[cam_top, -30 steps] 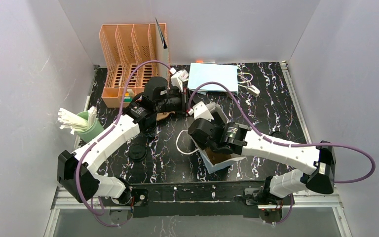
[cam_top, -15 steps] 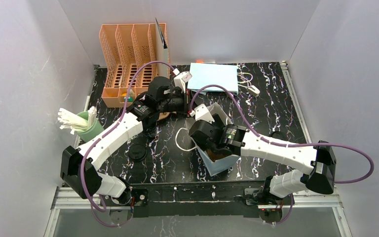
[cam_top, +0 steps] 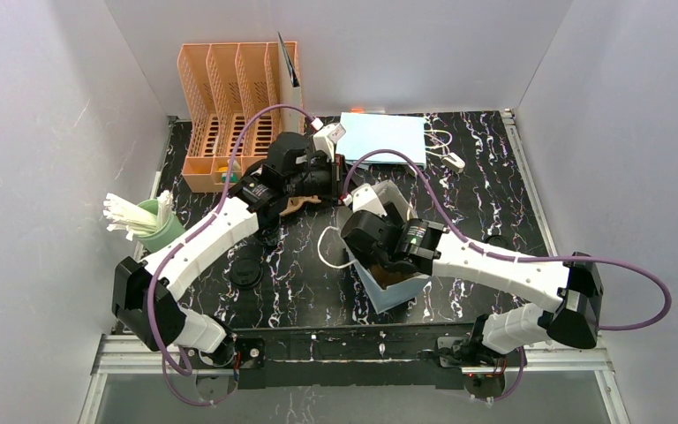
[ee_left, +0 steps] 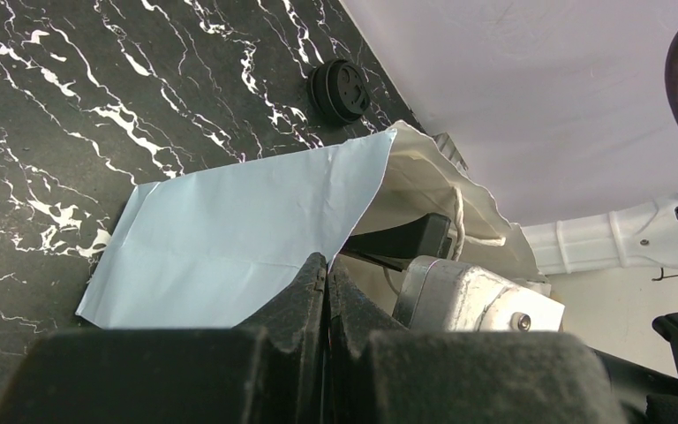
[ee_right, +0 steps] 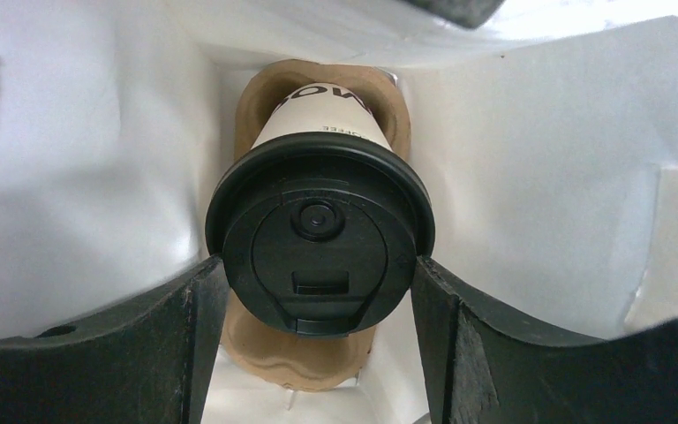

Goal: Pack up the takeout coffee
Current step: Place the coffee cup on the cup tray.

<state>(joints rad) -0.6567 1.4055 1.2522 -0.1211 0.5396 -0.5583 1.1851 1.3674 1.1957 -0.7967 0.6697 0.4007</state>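
A takeout coffee cup with a round black lid stands in the brown pulp carrier inside the light-blue paper bag. My right gripper reaches down into the bag and is shut on the lid's sides. My left gripper is shut on the bag's rim and holds the mouth open at its far left side. A black lid lies on the table left of the bag. Another black lid shows on the table beyond the bag.
An orange slotted rack stands at the back left. A green cup of white sticks is at the left edge. Flat light-blue bags lie at the back. The bag's white handle loop hangs to its left.
My left gripper has moved a little right and away with the bag's rim, pulling the mouth wider. My right gripper has stayed in the bag on the cup.
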